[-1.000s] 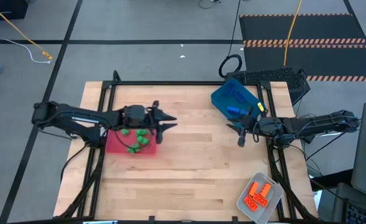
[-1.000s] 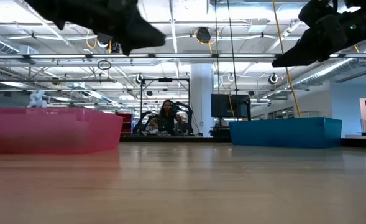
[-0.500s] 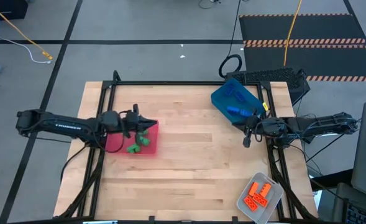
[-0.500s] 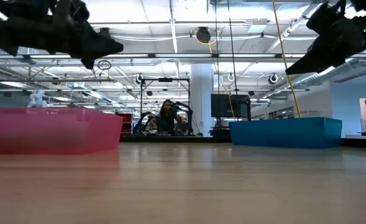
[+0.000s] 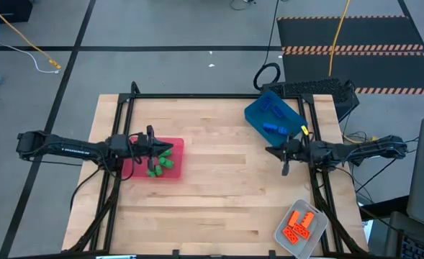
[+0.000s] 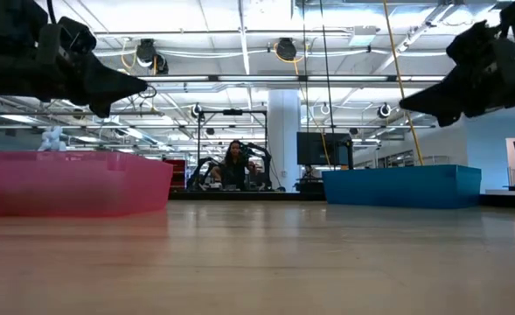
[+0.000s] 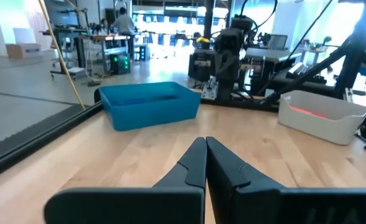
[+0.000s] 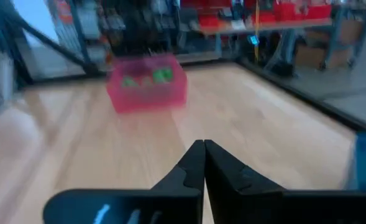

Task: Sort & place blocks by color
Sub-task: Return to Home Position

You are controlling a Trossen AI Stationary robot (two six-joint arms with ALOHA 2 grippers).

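Both hands are empty right now. My left hand (image 5: 165, 147) hangs over the red tray (image 5: 176, 173), and the left wrist view shows its two tips touching with nothing between them. My right hand (image 5: 273, 151) is well apart from the red tray, across the desk (image 5: 219, 201), and it too is pinched together on nothing.

The green blocks (image 5: 161, 164) lie heaped inside the red tray. The blue blocks (image 5: 271, 128) sit in the blue tray (image 5: 253, 109), far across the desk from the red tray. The orange blocks (image 5: 300, 224) are in the clear-grey tray (image 5: 282, 234), farther off again at the desk's corner. I can't spot a loose block on the bare wood.

If I had to lift one, I'd judge them light, rigid and smooth-sided, so likely to squirt out of a pinch. I'd grip across the two flat side walls, below the studs, from a narrow opening. In that green heap I'd take the topmost first.
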